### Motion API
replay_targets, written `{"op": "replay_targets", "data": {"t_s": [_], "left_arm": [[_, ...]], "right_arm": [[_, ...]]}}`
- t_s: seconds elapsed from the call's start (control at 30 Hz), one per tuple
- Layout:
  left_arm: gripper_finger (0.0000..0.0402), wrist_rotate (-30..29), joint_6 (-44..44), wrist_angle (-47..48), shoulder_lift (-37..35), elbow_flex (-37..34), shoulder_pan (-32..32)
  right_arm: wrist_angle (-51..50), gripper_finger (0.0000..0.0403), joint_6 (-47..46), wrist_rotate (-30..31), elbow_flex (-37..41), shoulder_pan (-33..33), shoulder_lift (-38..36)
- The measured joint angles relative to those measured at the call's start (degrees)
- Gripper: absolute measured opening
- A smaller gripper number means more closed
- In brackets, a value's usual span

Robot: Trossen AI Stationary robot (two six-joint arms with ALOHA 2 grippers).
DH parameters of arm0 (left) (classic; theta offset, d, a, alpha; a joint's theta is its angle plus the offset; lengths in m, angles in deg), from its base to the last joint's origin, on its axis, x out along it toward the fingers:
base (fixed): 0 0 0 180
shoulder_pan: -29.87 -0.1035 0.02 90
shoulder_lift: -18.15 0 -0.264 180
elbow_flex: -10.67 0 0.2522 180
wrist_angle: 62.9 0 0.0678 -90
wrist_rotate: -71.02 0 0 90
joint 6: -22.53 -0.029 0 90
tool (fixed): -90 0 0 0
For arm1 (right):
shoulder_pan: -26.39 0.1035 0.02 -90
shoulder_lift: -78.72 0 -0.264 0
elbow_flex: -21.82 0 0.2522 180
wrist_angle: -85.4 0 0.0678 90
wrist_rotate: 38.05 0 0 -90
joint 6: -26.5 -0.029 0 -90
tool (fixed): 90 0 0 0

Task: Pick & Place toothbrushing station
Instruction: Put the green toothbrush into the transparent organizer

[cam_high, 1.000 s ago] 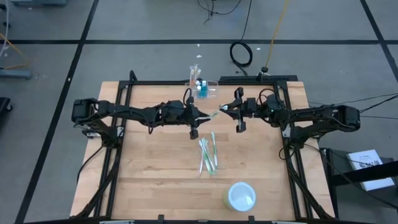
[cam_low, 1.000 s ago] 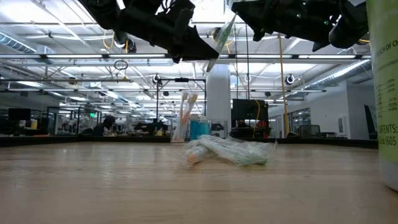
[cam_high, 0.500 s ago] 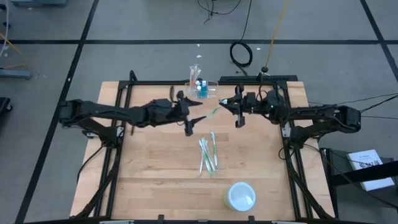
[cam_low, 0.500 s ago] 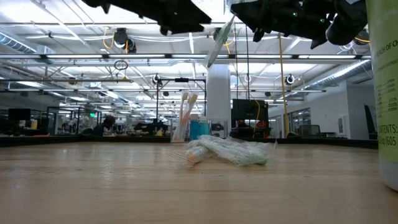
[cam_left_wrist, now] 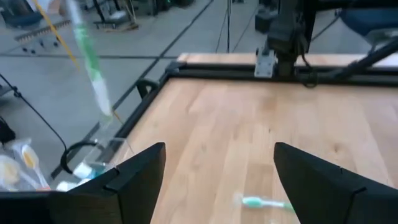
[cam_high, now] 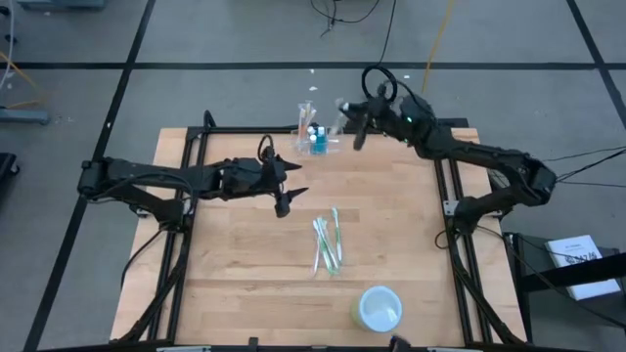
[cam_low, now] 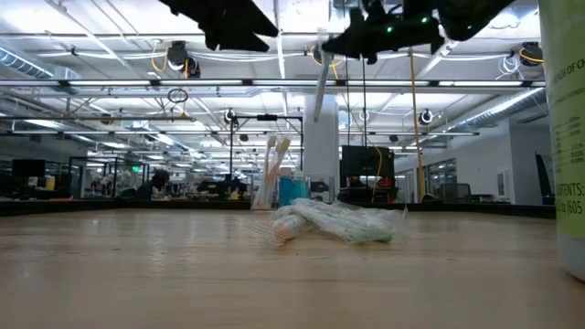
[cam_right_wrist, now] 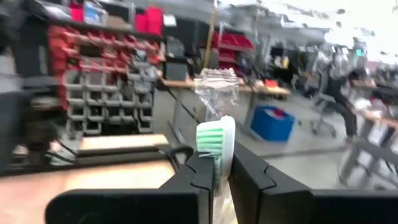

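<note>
The toothbrushing station [cam_high: 319, 142], a clear cup holding upright brushes and a blue item, stands at the table's far edge and shows in the low view as the station [cam_low: 285, 188]. My right gripper [cam_high: 356, 125] hovers just to its right, high above the table, shut on a wrapped green-and-white toothbrush [cam_low: 320, 90]. My left gripper [cam_high: 285, 198] hangs open and empty left of the table's middle, nearer than the station. Several more wrapped toothbrushes [cam_high: 327, 244] lie in a pile at mid-table. My right gripper pinches the wrapped toothbrush between its two fingers, with the bristled head showing just past the fingertips. The brush is lifted clear and hangs below the gripper [cam_low: 345, 41], tilted a little, its free end [cam_low: 316, 115] lowest and well above the station.
A pale white-lidded round tub [cam_high: 380, 308] stands near the table's front edge, right of middle. A black frame rail [cam_high: 411, 125] runs along the far edge behind the station. Bare wood lies between the pile and the station.
My left gripper has opened, let go of the toothbrush and drawn back toward the table's left edge. My right gripper has carried the brush toward the far edge, up beside the station, and the brush has swung from a slant to nearly upright.
</note>
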Motion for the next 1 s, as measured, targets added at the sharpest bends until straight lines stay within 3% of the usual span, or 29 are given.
{"op": "replay_targets", "data": {"t_s": [0.17, 0.37, 0.53, 0.67, 0.83, 1.0], "left_arm": [[0.0294, 0.00, 0.35, 0.44, 0.03, -1.50, 0.00], [0.0296, -0.19, 0.54, 1.51, 0.03, -3.22, -0.24], [0.0296, -1.95, 1.64, 0.96, 0.05, -5.64, -1.06], [0.0296, -2.93, 2.68, 0.96, 0.05, -6.15, -1.84], [0.0296, -2.97, 3.28, 0.44, 0.05, -6.15, -2.47], [0.0296, -2.99, 3.52, -1.46, 0.05, -6.15, -2.54]], "right_arm": [[-7.02, 0.0021, -0.86, -0.57, -5.05, -5.42, 4.65], [-18.20, 0.0020, -2.54, -10.71, -13.36, -10.58, 5.10], [-22.91, 0.0020, 0.91, -11.04, -14.45, -15.52, 4.86], [-24.92, 0.0020, 1.20, -12.02, -14.57, -20.26, 6.65], [-21.10, 0.0020, -4.54, -21.57, -12.94, -22.10, 11.75], [-17.23, 0.0020, -4.56, -19.13, -12.81, -19.46, 14.52]]}}
